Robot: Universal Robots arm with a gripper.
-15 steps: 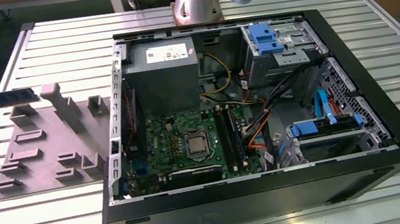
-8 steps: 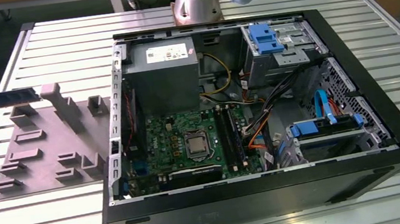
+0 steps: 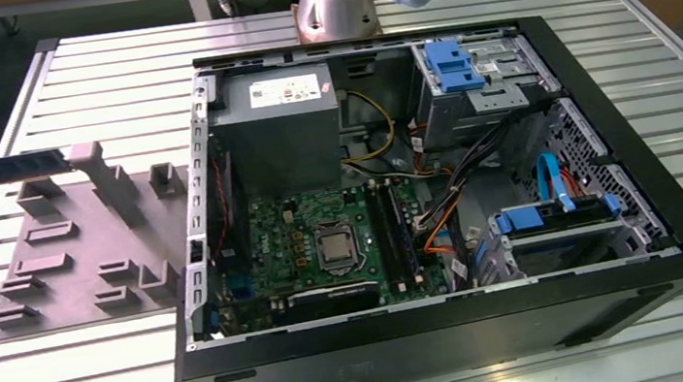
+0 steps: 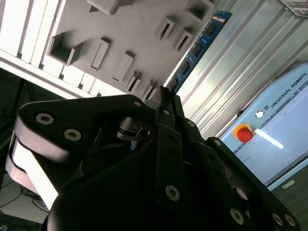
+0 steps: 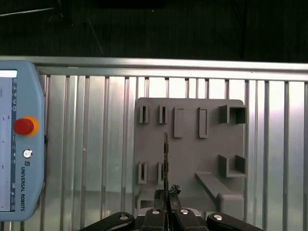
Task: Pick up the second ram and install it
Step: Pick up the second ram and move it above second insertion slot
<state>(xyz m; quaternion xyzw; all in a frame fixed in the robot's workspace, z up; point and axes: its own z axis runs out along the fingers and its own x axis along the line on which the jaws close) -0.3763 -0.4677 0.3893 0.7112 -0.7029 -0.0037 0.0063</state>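
Closest to the lens, the gripper (image 5: 166, 208) has its black fingers pinched narrow on the second ram (image 5: 165, 156), which shows edge-on as a thin upright line in the first wrist view. In the second wrist view the strip's blue face and dark chips (image 4: 196, 49) run out past the fingertips.

The ram hangs above the grey fixture tray (image 5: 187, 159), between its rows of slots. In the exterior view the strip (image 3: 0, 171) lies level at the table's far edge on the exterior view's left, its free end near a tall post of the tray (image 3: 100, 240). The tray sits right beside the open computer case (image 3: 660, 240). Inside, black slot rails (image 3: 393, 229) sit between the green motherboard (image 3: 274, 224) and orange cables (image 3: 443, 222), below the grey power-supply box (image 3: 275, 126). A teach pendant (image 5: 19, 144) lies beside the tray, apart.
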